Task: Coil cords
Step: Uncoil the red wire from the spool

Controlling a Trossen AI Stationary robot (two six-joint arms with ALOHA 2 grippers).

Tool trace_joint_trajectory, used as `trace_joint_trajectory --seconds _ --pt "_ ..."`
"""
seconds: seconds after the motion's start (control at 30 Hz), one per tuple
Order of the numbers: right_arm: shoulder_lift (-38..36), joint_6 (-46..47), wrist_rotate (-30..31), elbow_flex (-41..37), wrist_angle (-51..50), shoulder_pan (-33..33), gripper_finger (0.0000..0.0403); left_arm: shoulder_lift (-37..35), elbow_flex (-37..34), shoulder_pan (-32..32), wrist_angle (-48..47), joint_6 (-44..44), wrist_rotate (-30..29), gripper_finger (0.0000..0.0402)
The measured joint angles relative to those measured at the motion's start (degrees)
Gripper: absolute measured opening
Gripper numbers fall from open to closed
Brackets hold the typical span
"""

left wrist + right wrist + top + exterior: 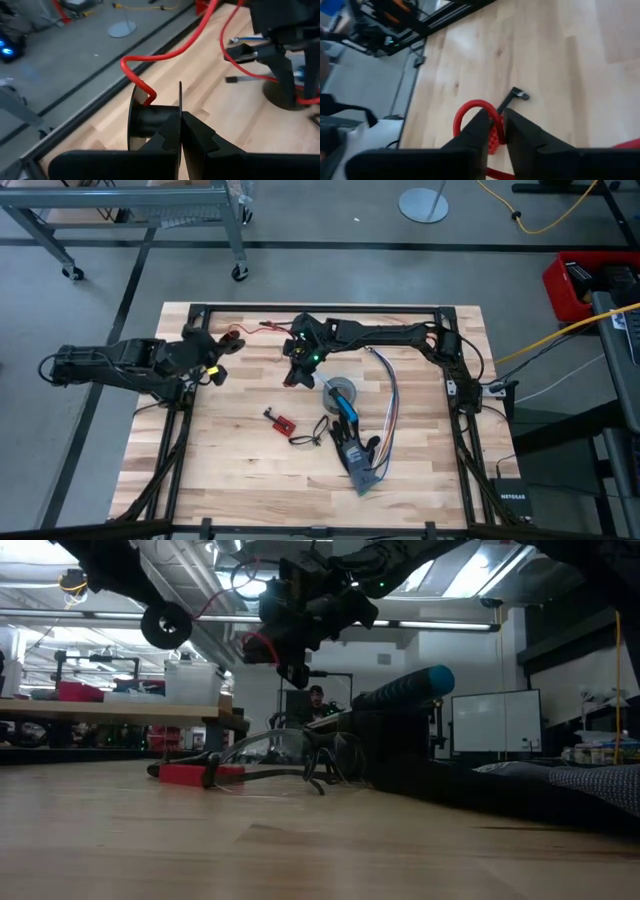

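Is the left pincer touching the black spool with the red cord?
Touching. The left wrist view shows the left pincer closed on the black spool's flange.

Grey concrete floor (330,230), wheeled grey metal cart (150,210), yellow cable (545,220), white whiteboard (490,722), ceiling strip lights (410,626).

Lab: whiteboard (490,722), cluttered benches (110,708), steel cart (150,215).

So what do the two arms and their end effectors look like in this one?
Both arms are dark, jointed and tubular. The left arm carries a small yellow marking near its end effector. The right arm shows a green indicator light by its end effector. Each wrist view shows two black, angular fingers.
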Motion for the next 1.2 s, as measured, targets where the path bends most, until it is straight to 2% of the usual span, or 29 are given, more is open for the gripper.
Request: trace_joint_trajectory --seconds 0.13,0.3,0.5,0.6,0.73,0.87,1.03,1.2 --pt "0.0 -0.01 5.34 0.0 -0.2 -0.02 0.0094 -0.45 0.0 0.0 0.07 0.0 -8.85 0.0" --pt "0.0 0.0 12.85 0.0 -0.35 -0.07 0.0117 -1.04 0.0 0.0 0.28 -0.29 -24.99 0.0" --pt "0.0 0.01 23.67 0.0 -0.31 -0.07 0.0136 -2.31 0.0 0.0 0.31 -4.81 -43.78 0.0" --pt "0.0 0.02 29.36 0.0 -0.31 -0.07 0.014 -3.6 0.0 0.02 0.43 -5.81 -48.74 0.0" --pt "0.0 -0.34 33.85 0.0 0.07 -0.11 0.0139 -5.23 0.0 0.0 0.5 -4.15 -46.67 0.0" --pt "0.0 -1.81 38.37 0.0 1.41 -0.43 0.0138 -6.02 0.0 0.0 0.5 -1.88 -39.29 0.0" --pt "0.0 -1.96 39.22 0.0 3.99 -1.36 0.0138 -6.0 0.0 0.0 0.46 4.84 -24.09 0.0" --pt "0.0 -1.96 36.09 0.0 7.14 -1.64 0.0138 -6.0 0.0 -0.04 1.19 9.33 -8.48 0.0"
